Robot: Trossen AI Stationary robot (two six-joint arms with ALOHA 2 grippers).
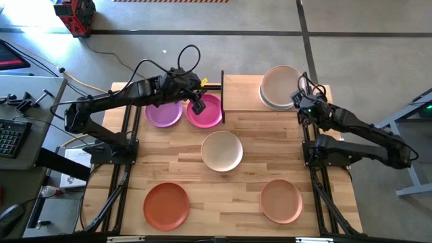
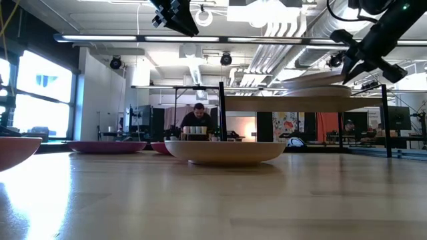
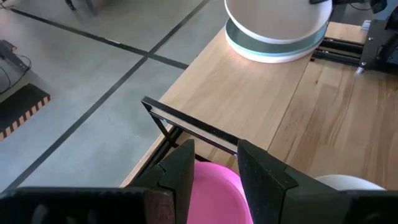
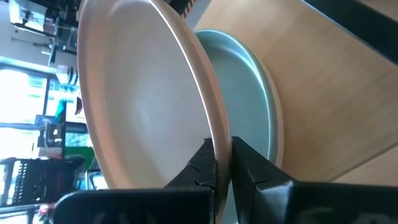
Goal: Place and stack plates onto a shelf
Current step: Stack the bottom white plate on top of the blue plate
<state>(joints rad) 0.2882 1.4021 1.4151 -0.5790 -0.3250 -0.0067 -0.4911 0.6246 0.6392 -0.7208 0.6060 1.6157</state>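
While the table (image 1: 243, 182) carries five plates loose and the shelf (image 1: 239, 91) stands at its far edge, the work in hand is at the shelf's right end. A stack (image 1: 280, 88) sits there, and the right gripper (image 4: 222, 163) is pinched tight on the rim of the top plate (image 4: 143, 93), an off-white one lying tilted over a mint plate (image 4: 255, 81) beneath. To finish this step well, I judge the plate should be lowered level until its base nests inside the mint one, centred so no rim overhangs the shelf edge, and only then released; letting go while it is tilted risks a slide or a clatter.

Near the table's left far corner, the left gripper (image 3: 214, 171) hangs with its fingers spread above the magenta plate (image 1: 206, 111), close to the shelf's black frame. The purple plate (image 1: 164, 113) lies just beside the magenta one. A cream plate (image 1: 221, 150) sits mid-table, an orange-red plate (image 1: 166, 204) near the front left and a peach plate (image 1: 281, 200) near the front right. The left arm would do best to wait clear of the shelf until the right has withdrawn.
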